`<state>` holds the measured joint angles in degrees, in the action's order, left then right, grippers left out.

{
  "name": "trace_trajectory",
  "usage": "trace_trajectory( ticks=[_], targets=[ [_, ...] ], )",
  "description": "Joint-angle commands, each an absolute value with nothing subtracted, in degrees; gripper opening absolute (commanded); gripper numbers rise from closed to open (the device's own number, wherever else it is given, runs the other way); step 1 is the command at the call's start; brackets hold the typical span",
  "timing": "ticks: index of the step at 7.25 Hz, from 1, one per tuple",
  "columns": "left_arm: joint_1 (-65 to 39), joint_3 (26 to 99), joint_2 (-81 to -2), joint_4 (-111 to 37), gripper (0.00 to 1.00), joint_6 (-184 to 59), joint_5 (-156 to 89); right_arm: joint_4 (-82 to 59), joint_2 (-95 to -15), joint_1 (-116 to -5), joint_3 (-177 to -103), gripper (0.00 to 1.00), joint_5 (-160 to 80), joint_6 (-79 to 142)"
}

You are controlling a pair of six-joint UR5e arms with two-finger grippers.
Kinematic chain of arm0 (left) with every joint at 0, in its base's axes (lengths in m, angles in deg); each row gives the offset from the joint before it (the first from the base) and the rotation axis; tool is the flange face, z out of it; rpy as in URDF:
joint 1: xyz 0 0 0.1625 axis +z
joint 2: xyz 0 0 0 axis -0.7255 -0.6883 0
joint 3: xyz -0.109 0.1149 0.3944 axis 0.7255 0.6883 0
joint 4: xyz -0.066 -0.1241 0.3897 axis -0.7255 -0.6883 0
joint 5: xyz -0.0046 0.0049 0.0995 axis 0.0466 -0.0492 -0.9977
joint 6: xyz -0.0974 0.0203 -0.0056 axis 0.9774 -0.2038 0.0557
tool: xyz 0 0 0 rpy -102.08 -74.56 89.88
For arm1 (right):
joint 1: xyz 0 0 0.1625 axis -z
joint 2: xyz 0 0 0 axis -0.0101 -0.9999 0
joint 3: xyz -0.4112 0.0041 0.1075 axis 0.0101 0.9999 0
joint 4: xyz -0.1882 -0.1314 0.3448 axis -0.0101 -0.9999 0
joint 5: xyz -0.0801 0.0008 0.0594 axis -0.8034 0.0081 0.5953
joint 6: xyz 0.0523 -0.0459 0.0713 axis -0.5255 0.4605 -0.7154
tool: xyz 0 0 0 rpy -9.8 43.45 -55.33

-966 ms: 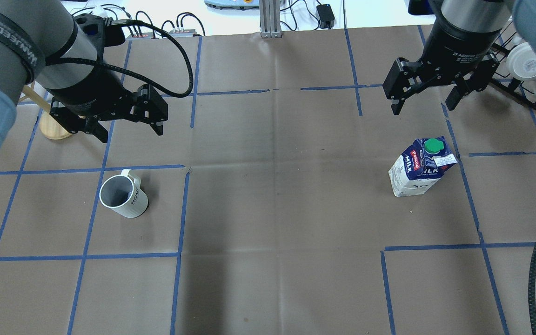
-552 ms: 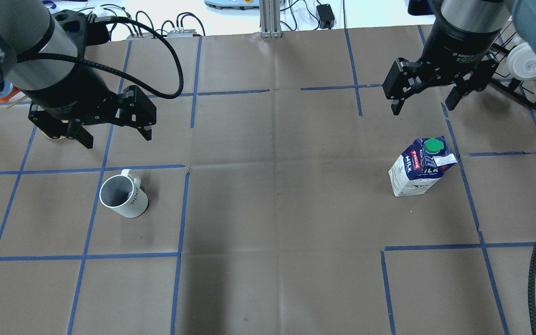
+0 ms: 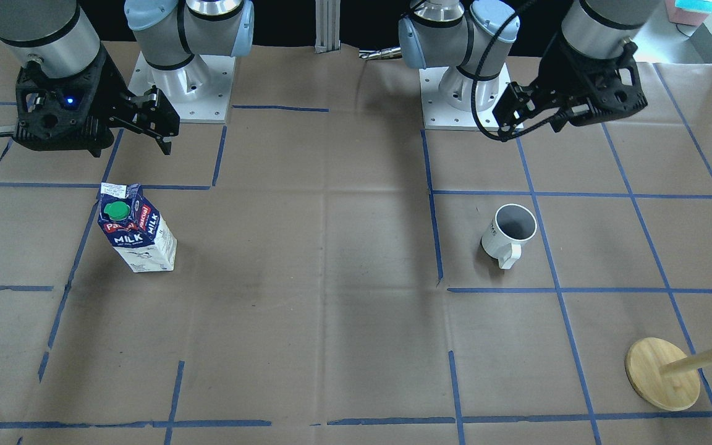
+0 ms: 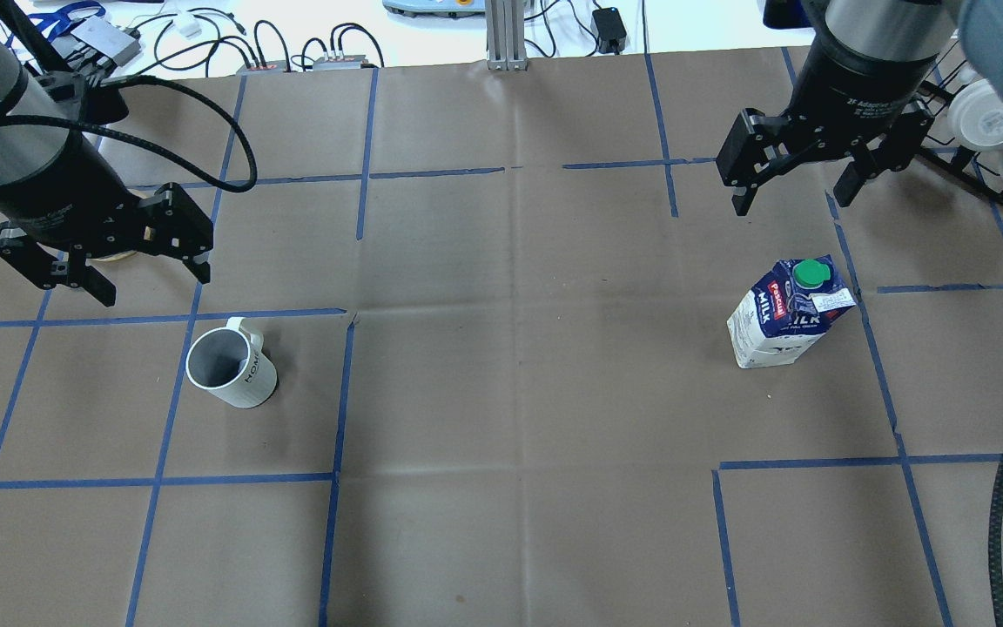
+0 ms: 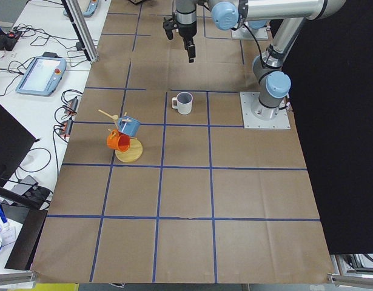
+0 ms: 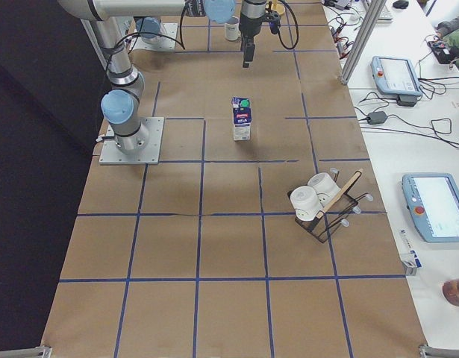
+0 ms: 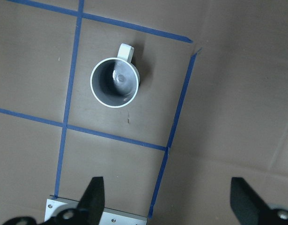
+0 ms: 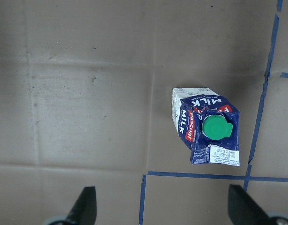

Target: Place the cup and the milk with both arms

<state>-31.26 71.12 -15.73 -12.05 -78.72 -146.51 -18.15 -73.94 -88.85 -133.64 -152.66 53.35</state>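
Neither thing had been picked up yet, so this looked like the approach step before the two grasps. The cup [image 4: 232,370] stood upright on the tabletop [image 4: 510,366] on the robot's left side, inside a square of blue tape [image 4: 275,313], with its handle turned away from the robot. The milk carton [image 4: 780,322] stood upright on the robot's right side, green cap [image 4: 808,274] on top, just beside a tape line.

The left gripper [image 4: 154,287] hovered above the tabletop with its fingers spread wide and nothing between them. Its wrist view showed the cup well ahead of the fingertips [image 7: 94,197] and off to one side, not between them. The right gripper [image 4: 790,205] was likewise spread and empty, held above and apart from the carton. In its wrist view the carton lay ahead of the fingers and off centre.

The next move probably called for each arm to centre its open jaws over its own thing and then come down. The left would have to straddle the cup's wall or body clear of the handle. The right would have to take the carton across its flat sides below the sloped top, squarely enough not to tip it.
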Motion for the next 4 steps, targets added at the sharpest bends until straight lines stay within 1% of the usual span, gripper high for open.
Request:
trace_trajectory(
  ticks=[1,2,3,4],
  targets=[
    [-25.07,81.94,-18.35,6.45,0.90,-94.35,-150.42,-18.15,-73.94,-88.82,-133.64,1.00,-152.66,53.43],
    [-23.12,84.43,-19.67,11.17,0.93,-95.98,-149.65,-18.15,-73.94,-88.82,-133.64,1.00,-152.66,53.43],
    [-22.67,84.28,-22.38,11.91,0.99,-96.08,-146.07,-18.15,-73.94,-88.82,-133.64,1.00,-152.66,53.43],
    [-22.66,84.10,-26.23,16.09,0.99,-96.17,-145.95,-18.15,-73.94,-88.82,-133.64,1.00,-152.66,53.43]
  ],
)
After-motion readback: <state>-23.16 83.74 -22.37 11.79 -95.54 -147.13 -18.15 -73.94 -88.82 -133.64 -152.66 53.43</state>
